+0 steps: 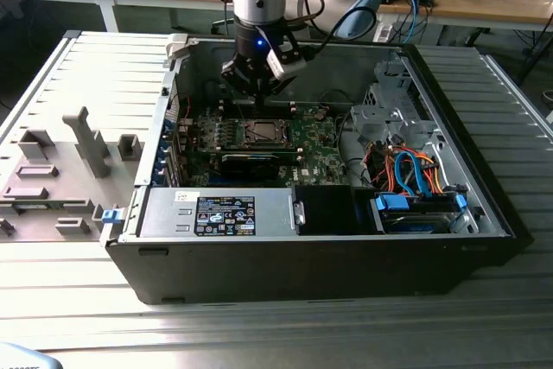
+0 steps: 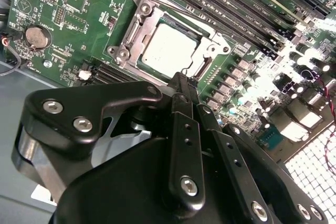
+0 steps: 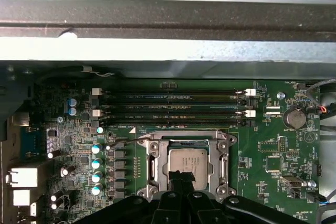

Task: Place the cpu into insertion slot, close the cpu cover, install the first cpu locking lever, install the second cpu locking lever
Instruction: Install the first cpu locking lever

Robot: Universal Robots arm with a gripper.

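The cpu point(image 2: 168, 51) is a dull silver square lying flat in the insertion slot point(image 1: 262, 132) on the green motherboard point(image 2: 63, 19). The cpu cover point(image 2: 131, 40), a silver frame with a square window, lies down around the chip. A thin lever rod point(image 2: 210, 29) runs along one side of the frame. I cannot tell whether it is latched. My gripper point(image 2: 181, 80) hangs just above the edge of the chip point(image 3: 188, 162) with its black fingers pressed together and nothing between them. In the exterior view the gripper point(image 1: 257, 92) is low inside the open computer case, over the slot.
Long black memory slots point(image 3: 173, 106) run beside the socket. A coin battery point(image 3: 295, 117) sits on the board. The case's metal wall point(image 3: 168, 19) stands close behind. A drive cage point(image 1: 389, 118), orange and blue cables point(image 1: 415, 170) and a power supply point(image 1: 216, 209) crowd the case.
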